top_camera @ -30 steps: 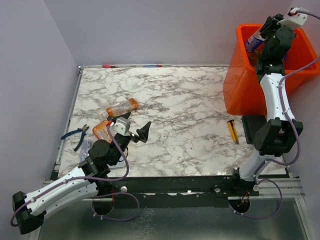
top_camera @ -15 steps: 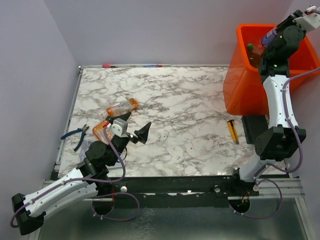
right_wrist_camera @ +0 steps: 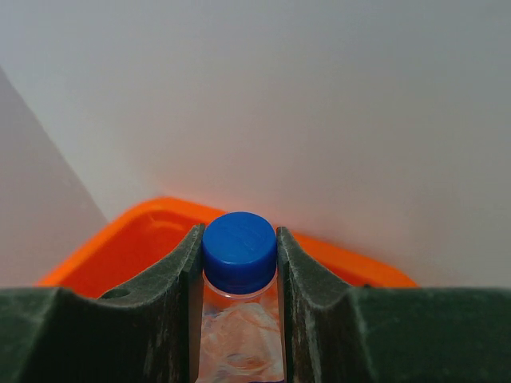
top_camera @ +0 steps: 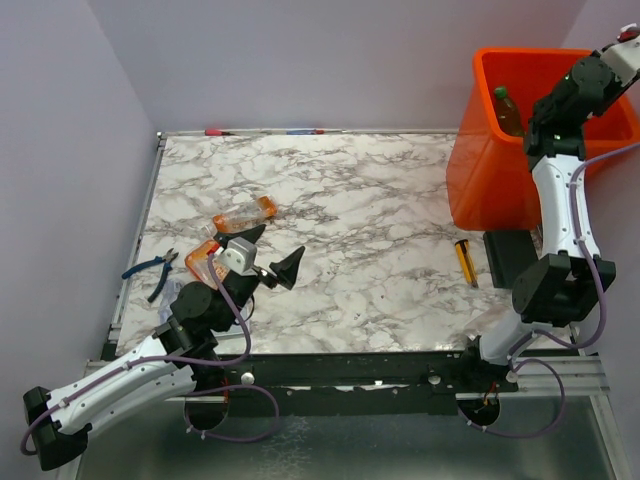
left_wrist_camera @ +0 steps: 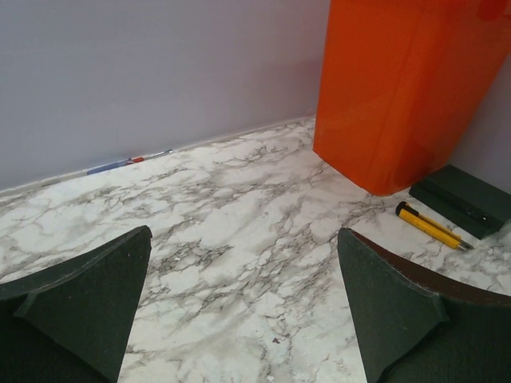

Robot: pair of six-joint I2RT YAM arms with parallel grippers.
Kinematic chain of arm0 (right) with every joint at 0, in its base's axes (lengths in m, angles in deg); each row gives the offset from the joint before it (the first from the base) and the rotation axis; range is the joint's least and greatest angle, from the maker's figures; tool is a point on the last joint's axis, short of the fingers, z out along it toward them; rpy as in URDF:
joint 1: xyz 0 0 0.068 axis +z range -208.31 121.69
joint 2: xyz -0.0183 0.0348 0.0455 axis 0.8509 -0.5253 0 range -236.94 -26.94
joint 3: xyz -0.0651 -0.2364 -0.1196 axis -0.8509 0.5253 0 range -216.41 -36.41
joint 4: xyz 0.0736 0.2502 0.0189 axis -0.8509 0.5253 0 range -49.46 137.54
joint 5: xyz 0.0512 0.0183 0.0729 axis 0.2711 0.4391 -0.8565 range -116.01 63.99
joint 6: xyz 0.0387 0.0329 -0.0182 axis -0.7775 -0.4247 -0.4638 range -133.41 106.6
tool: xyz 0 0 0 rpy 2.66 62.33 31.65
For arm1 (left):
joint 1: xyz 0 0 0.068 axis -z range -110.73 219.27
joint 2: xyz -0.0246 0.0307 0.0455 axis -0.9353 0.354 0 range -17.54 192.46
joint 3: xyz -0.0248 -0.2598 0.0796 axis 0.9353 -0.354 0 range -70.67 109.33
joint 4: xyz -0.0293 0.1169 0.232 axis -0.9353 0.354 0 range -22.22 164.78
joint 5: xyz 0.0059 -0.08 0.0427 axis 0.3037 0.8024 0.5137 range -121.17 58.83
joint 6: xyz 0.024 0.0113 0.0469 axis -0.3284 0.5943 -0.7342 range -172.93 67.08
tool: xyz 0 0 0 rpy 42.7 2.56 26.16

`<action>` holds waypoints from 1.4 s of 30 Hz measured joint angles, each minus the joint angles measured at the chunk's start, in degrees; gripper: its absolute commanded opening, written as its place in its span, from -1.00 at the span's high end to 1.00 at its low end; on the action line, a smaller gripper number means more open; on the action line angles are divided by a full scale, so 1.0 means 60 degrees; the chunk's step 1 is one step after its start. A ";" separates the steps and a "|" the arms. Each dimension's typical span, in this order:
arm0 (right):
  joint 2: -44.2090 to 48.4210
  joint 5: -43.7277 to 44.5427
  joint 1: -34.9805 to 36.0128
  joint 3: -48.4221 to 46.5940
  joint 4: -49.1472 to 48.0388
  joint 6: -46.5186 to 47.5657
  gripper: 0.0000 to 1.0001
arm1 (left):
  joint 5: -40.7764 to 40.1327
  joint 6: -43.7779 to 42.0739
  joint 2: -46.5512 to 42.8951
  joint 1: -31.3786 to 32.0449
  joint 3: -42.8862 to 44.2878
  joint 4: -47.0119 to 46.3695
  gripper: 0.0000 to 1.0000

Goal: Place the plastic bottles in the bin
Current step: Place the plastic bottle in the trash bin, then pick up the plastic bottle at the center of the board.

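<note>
End effector (right_wrist_camera: 238,263) clamps blue-capped bottle (right_wrist_camera: 237,319) above bin (right_wrist_camera: 144,227).

Left pincer (left_wrist_camera: 244,239) gapes wide well above the table; right pincer (right_wrist_camera: 238,233), arm raised high, clamps a bottle (right_wrist_camera: 238,339).

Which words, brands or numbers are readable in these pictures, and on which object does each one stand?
None can be read.
The far orange bottle and the near orange bottle have labels too small and blurred.
The bottle in the right gripper shows only a plain blue cap.
</note>
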 measured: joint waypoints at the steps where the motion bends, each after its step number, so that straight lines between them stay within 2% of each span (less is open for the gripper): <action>1: 0.0022 0.0106 -0.0007 0.0197 0.0153 -0.0004 0.99 | 0.0033 0.0011 0.0000 0.0000 0.0000 0.0000 -0.98; 5: 0.0033 0.0153 -0.0055 0.0933 0.1166 -0.0379 0.98 | 0.0160 0.0051 0.0004 0.0000 0.0000 0.0000 -0.98; 7: 0.0051 0.0066 -0.0069 0.1107 0.1654 -0.0743 0.83 | 0.0208 0.0069 0.0022 0.0000 0.0000 -0.0004 -0.98; 8: 0.0087 -0.0029 -0.0109 0.1111 0.1810 -0.0933 0.64 | 0.0237 0.0073 0.0029 0.0000 0.0000 0.0000 -0.98; 11: 0.0397 -0.0397 -0.0215 0.1147 0.2470 -0.1581 -0.27 | 0.0357 0.0084 0.0033 0.0000 0.0000 -0.0015 -0.99; 12: 0.0506 -0.0535 -0.0222 0.1195 0.2637 -0.1796 -0.47 | 0.0412 0.0102 0.0033 0.0000 0.0000 -0.0025 -0.98; 14: 0.0667 -0.0922 -0.0197 0.1268 0.3053 -0.2280 -0.66 | 0.0481 0.0109 0.0036 0.0000 -0.0007 -0.0040 -0.98; 17: 0.0688 -0.1417 -0.0168 0.1162 0.3544 -0.2681 -0.81 | 0.0550 0.0113 0.0066 0.0000 -0.0015 -0.0062 -0.98; 22: 0.0648 -0.2295 -0.0018 -0.0488 0.4601 -0.3348 -0.99 | 0.0630 0.0146 0.0226 0.0000 -0.0015 -0.0084 -0.98; 26: 0.0831 -0.2929 0.0415 -0.2040 0.4710 -0.3752 -0.99 | 0.0619 0.0149 0.0270 0.0000 -0.0015 -0.0080 -0.99; 31: 0.1825 -0.4116 0.2189 -0.2269 0.4626 -0.4007 -0.99 | 0.0248 0.0171 0.0222 0.0000 -0.0015 -0.0007 -0.98; 33: 0.2433 -0.4772 0.3096 -0.1657 0.4437 -0.4080 -0.99 | -0.0146 0.0175 0.0222 0.0000 -0.0015 0.0051 -0.98; 36: 0.3526 -0.5858 0.4229 0.0120 0.4003 -0.4280 -0.99 | -0.0838 0.0178 0.0299 0.0000 -0.0007 0.0193 -0.98; 42: 0.5064 -0.8200 0.5391 0.4550 0.3162 -0.4914 -0.93 | -0.2681 0.0739 0.0933 0.0000 0.0353 0.1002 -0.98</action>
